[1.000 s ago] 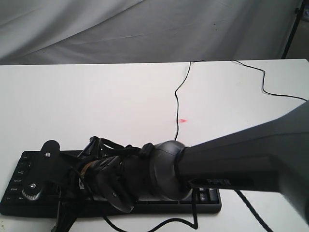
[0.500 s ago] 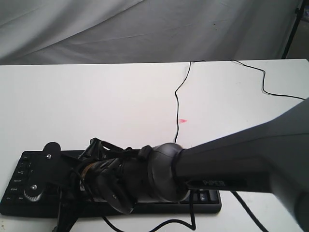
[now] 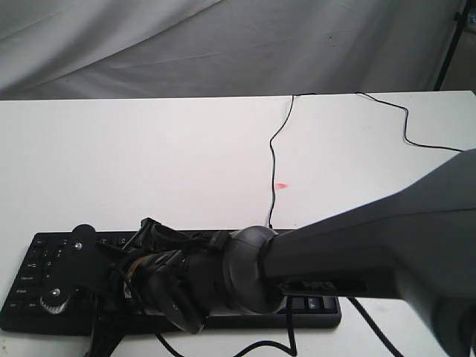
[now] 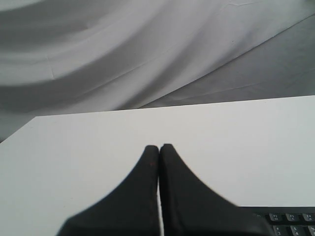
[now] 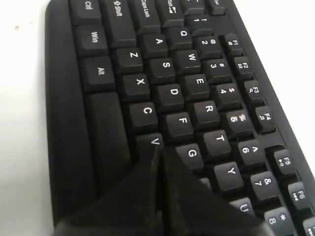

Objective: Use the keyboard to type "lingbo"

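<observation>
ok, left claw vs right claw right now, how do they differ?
1. The left claw points out over the white table, with only a corner of the keyboard in its view. The right claw is low over the keys, tips by the V key.
2. Contact with a key cannot be told for the right claw. The left claw is off the keys.

Shared: both black, both shut.

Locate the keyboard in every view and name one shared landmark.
Exterior: keyboard along the bottom, mostly under the right arm.
Left wrist: only a keyboard corner, beside the left end effector.
Right wrist: fills the picture, right end effector by the V key.
Shared landmark: white table.
</observation>
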You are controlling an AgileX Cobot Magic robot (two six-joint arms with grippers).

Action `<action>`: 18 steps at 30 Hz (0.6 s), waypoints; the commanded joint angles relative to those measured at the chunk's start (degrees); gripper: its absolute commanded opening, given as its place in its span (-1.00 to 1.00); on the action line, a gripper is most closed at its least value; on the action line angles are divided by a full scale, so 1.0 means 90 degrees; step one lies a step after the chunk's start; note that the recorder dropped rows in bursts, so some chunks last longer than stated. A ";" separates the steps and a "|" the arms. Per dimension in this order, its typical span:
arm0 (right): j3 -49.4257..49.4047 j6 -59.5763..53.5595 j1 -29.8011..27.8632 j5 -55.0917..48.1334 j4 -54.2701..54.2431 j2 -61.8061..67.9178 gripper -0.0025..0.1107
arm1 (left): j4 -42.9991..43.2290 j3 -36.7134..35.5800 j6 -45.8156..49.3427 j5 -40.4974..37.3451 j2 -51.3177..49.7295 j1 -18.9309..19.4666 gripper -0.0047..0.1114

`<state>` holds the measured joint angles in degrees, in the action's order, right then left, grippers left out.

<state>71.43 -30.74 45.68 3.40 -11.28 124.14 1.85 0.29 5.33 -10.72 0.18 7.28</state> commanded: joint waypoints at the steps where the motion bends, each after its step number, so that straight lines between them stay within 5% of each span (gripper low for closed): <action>1: -0.0003 -0.0031 0.0020 -0.0052 -0.0017 -0.0270 -0.96 | -0.0003 -0.0033 -0.0017 0.0027 -0.0020 -0.0024 -0.91; 18: -0.0696 -0.0031 -0.0642 -0.0042 0.0141 -0.1096 -0.96 | -0.0003 -0.0033 -0.0017 0.0027 -0.0020 -0.0024 -0.91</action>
<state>65.82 -30.74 41.02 2.50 -10.86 114.99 1.85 0.29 5.33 -10.72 0.18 7.28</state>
